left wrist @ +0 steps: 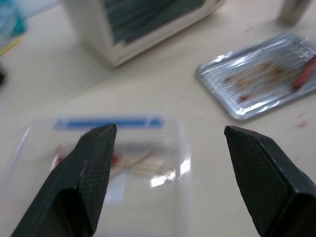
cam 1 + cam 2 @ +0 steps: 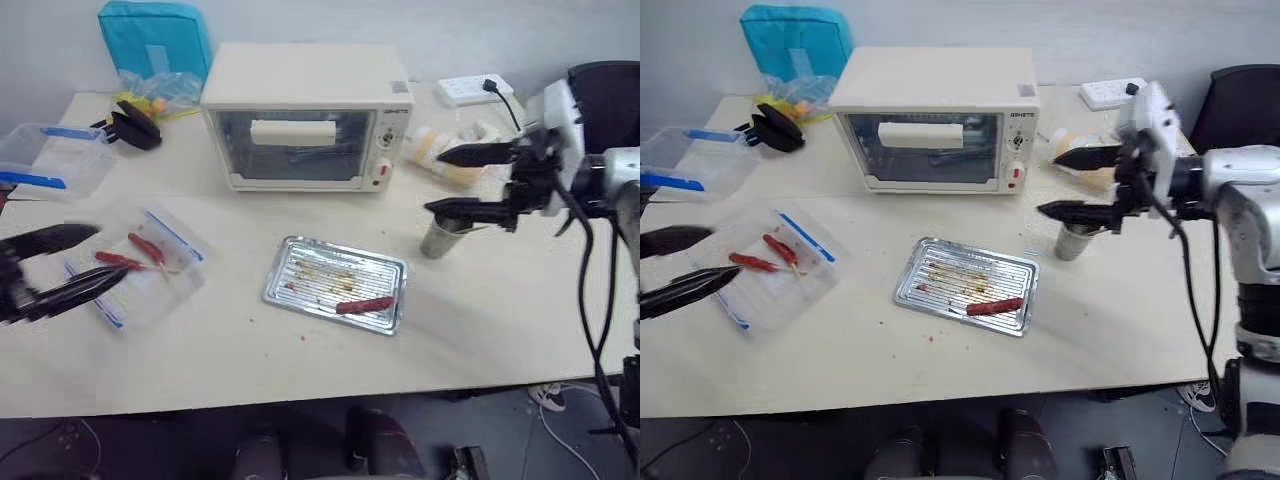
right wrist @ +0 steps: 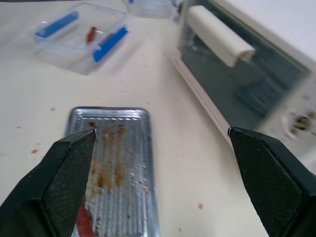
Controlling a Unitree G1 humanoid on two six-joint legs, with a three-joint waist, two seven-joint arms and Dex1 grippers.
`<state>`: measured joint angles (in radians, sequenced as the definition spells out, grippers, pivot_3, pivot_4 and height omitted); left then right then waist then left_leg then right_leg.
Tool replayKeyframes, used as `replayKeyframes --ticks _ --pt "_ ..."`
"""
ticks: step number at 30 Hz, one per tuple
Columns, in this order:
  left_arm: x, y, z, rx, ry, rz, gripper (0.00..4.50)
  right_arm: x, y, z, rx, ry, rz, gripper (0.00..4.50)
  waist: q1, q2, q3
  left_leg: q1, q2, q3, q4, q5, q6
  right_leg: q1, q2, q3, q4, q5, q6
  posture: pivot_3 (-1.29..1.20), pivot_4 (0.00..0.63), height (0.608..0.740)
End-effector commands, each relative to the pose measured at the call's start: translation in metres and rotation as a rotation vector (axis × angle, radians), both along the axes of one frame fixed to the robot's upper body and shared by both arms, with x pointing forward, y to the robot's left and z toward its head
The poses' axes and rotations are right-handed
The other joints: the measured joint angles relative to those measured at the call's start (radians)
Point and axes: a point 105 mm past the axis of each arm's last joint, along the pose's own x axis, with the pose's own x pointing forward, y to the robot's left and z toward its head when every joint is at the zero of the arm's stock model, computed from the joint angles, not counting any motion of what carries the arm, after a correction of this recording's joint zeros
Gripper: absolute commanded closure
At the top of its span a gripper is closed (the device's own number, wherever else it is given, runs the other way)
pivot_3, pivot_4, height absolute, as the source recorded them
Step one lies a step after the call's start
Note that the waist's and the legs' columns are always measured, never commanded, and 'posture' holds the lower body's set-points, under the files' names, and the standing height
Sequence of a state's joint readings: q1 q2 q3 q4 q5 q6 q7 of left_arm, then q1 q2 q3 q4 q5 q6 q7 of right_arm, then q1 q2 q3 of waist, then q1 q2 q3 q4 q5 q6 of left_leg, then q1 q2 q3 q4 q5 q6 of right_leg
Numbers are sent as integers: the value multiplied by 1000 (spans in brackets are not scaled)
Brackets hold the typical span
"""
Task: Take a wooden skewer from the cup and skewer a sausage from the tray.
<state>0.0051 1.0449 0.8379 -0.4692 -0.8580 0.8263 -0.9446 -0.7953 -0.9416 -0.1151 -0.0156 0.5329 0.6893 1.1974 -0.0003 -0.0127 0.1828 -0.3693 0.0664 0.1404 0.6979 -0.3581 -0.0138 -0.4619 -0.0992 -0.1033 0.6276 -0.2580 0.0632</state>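
Left eye view: the right hand [image 2: 455, 182] hangs above the worktop [image 2: 250, 350] with its two black fingers spread wide and nothing between them, pointing toward the robot's left. The cup [image 2: 437, 240] stands directly under the lower finger, on the robot's right side of the tray [image 2: 300, 262]. Whether that finger touches the rim I cannot tell, and no wooden skewer can be made out in the cup. The sausage [image 2: 364, 305] lies in the tray's near right corner, its long axis running roughly along the tray's near rim. The left hand [image 2: 55, 265] hovers at the far left beside a clear plastic box [image 2: 150, 300], its fingers also spread and empty.

Right eye view: the same layout holds, with the cup partly hidden behind the right hand's lower finger. The cup is plainly the right arm's to reach. The left hand is well apart from it, with the tray in between. My judgement is that the right hand must come down onto the cup's mouth from above, since a stick standing in it would point upward.

Left wrist view: the spread fingers [image 1: 89, 168] frame the clear box, with the tray and a red sliver of sausage beyond and the foot of the cup past those.

Right wrist view: the wide-open fingers [image 3: 69, 173] look over the tray, the sausage's end showing beside one finger.
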Motion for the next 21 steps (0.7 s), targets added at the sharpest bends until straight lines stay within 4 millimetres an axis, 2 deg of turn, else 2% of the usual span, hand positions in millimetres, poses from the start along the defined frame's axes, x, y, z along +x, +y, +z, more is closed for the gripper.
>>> replayKeyframes --ticks 1,4,10,17,21 --pt "7 -46 7 -53 10 -192 792 -12 -23 12 41 -50 -121 88 -1 0 0 1 0 1 0 0 0 0 0 1 0 0 1 0 150 740" --pt "13 -78 8 -91 14 -323 792 -19 -38 2 100 -33 -241 88 -4 0 0 1 0 4 0 1 0 0 2 2 1 1 2 0 150 740" --pt "18 -113 6 -140 25 -445 792 -26 -47 -10 295 -58 -450 88 -18 0 0 3 0 4 0 4 -3 -1 5 6 2 1 2 0 150 740" --pt "19 -129 -1 -132 34 -512 792 -35 -35 -43 419 -32 -563 88 -11 0 0 3 -1 4 0 5 -2 0 7 8 1 2 3 0 150 740" --pt "22 -133 -2 -120 30 -523 792 -29 -34 -60 486 1 -634 88 -4 0 0 3 -1 5 0 5 -2 0 8 11 1 3 4 0 150 740"
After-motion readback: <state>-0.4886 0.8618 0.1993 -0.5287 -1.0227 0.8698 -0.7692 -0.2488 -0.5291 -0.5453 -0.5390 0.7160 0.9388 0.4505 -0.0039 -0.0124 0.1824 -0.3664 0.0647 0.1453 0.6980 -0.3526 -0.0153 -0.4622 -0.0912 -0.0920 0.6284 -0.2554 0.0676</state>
